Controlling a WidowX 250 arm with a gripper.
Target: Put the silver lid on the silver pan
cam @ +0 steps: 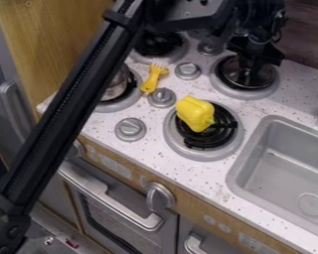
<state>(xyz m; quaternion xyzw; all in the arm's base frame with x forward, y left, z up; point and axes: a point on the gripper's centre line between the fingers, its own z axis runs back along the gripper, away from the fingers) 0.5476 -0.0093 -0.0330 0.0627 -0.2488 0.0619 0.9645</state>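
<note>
End effector [256, 53] of the black robot arm [72, 111] hangs between one and two o'clock in the camera view, directly above the silver lid [241, 79] on the far right burner; whether it is spread, pressed together or pinching the lid cannot be told. The silver pan [115, 89], partly hidden behind the arm, sits on a burner toward eleven o'clock, well apart from the lid.

A yellow toy pepper [194, 111], its green stem pointing toward four o'clock, rests near the center on the black coil of the near right burner [218, 140]. A yellow utensil [150, 82] with tines lies on the speckled tabletop [261, 106] at twelve o'clock, between the pan and a gray knob [188, 71], its tines pointing toward twelve. Another burner [160, 44] stands beyond it, also at twelve, partly covered by the arm.

At four o'clock, a gray sink [281, 171] is set into the tabletop, with a round drain [311, 204] in its floor. An oven handle [112, 196] slants across the cabinet front at seven o'clock, beside a large front knob [160, 197] at six.
</note>
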